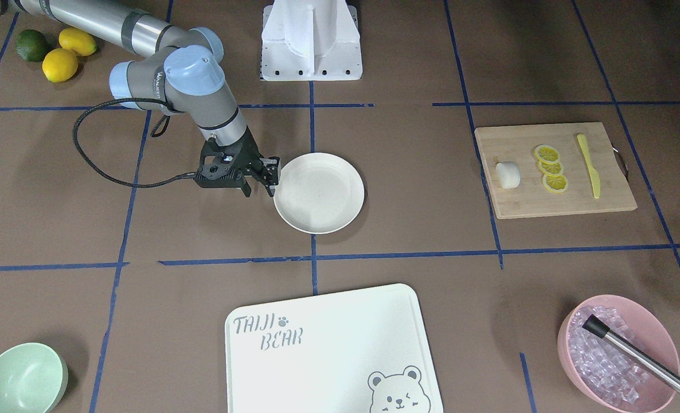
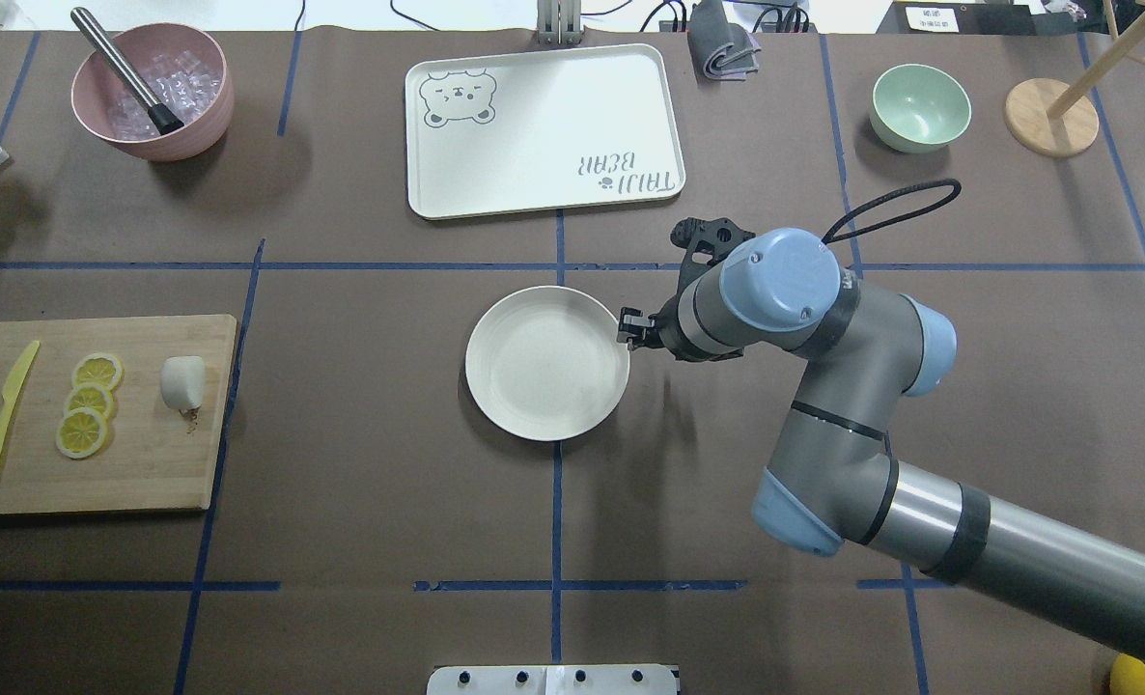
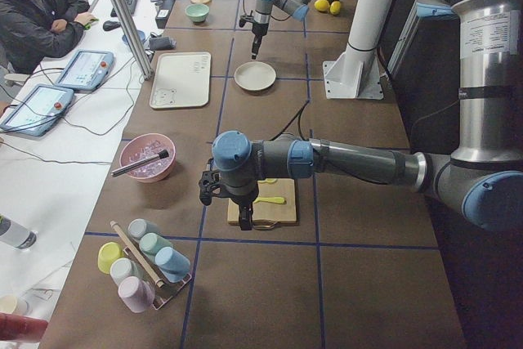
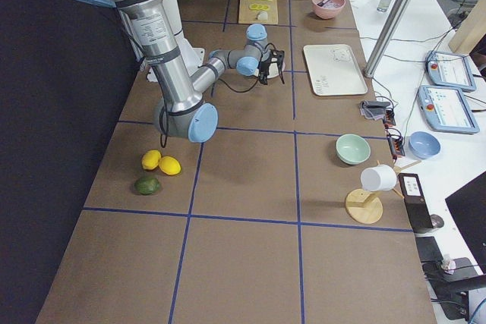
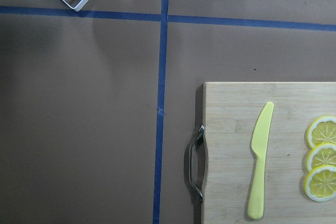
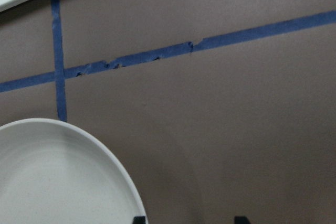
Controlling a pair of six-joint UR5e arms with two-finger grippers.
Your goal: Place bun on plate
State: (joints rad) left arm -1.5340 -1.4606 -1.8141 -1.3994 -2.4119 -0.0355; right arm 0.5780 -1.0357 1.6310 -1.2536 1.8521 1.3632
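Note:
The bun (image 1: 508,174) (image 2: 183,382) is a small white stub lying on a wooden cutting board (image 1: 569,201), beside the lemon slices. The plate (image 1: 319,192) (image 2: 546,363) sits bare at the table's middle. My right gripper (image 1: 260,188) (image 2: 628,333) hangs low just outside the plate's rim; the right wrist view shows its fingertips apart, open and holding nothing, with the plate (image 6: 52,177) beside one tip. My left gripper (image 3: 245,218) hovers over the cutting board's end and shows only in the exterior left view, holding nothing, though I cannot tell whether it is open or closed. The left wrist view does not show the bun.
On the board lie three lemon slices (image 1: 551,168) and a yellow knife (image 1: 589,166). A bear-printed white board (image 1: 328,350), a pink bowl of ice (image 1: 618,353) with a metal tool, a green bowl (image 1: 19,378) and whole citrus (image 1: 59,54) ring the table.

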